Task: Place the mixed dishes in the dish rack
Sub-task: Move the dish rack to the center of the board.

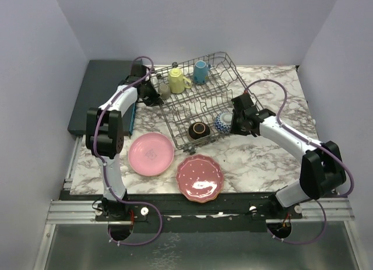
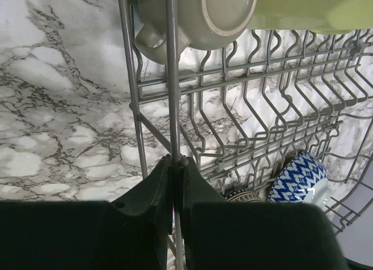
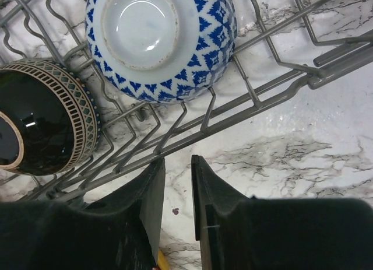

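left gripper (image 2: 176,162) pinching dish rack (image 2: 170,77) edge wire, right gripper (image 3: 178,160) beside rim

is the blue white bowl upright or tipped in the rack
Tipped. The bowl lies on its side in the rack; its foot ring faces the right wrist camera.

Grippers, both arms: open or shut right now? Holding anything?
left gripper: closed on the top edge wire of the dish rack.
right gripper: narrowly open, nothing between the fingers, just outside the rack's edge.
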`<action>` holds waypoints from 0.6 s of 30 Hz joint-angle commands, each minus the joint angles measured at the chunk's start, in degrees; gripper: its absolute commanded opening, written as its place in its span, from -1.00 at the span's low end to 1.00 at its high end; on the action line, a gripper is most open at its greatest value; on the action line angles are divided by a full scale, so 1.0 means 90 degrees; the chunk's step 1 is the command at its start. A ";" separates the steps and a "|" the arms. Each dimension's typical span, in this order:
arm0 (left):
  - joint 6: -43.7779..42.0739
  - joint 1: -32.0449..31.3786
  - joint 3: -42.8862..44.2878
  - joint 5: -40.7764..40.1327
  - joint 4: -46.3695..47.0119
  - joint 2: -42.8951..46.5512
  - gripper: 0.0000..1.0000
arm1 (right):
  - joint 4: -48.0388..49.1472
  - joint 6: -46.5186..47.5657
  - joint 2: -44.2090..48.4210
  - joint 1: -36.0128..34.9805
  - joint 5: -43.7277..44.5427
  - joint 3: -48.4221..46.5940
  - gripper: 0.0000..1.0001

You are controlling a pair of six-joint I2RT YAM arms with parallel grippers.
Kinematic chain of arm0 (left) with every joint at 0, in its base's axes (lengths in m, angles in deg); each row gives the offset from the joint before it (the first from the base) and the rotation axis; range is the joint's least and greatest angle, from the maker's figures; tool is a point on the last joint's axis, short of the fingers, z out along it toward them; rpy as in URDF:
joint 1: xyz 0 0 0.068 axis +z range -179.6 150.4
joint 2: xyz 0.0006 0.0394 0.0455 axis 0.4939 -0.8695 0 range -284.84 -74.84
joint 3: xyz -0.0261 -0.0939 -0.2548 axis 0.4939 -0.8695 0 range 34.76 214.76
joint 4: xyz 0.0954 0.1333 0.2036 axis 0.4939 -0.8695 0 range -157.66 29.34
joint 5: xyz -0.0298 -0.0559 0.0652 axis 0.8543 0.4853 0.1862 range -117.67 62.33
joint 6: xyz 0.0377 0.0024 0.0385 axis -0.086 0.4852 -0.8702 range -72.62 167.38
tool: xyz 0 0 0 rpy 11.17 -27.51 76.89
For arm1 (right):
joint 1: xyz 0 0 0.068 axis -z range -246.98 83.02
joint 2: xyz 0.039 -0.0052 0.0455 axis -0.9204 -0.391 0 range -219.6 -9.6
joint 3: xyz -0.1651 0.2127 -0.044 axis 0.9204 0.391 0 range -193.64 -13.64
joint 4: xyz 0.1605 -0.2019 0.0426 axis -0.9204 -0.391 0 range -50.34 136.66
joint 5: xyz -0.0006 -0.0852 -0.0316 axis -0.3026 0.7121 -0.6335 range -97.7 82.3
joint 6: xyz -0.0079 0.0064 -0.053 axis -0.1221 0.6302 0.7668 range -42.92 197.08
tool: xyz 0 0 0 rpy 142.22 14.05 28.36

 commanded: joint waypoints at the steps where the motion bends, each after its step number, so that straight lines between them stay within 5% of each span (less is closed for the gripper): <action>1: -0.0206 0.0325 -0.0210 -0.0446 -0.0379 0.0534 -1.00 | 0.0282 0.0055 0.0043 0.0035 0.0157 -0.0234 -0.39; 5: -0.0285 0.0321 -0.0213 -0.0459 -0.0388 0.0697 -0.53 | 0.0196 0.0066 0.0287 0.0036 0.0176 -0.0146 -0.33; 10: -0.0375 0.0326 -0.0346 -0.0446 -0.0382 0.0862 -0.17 | -0.0018 0.0090 0.0564 0.0035 0.0168 -0.0123 -0.18; 18: -0.0509 0.0324 -0.0611 -0.0390 -0.0385 0.1381 0.02 | -0.0334 0.0155 0.1175 0.0035 -0.0054 -0.0109 -0.05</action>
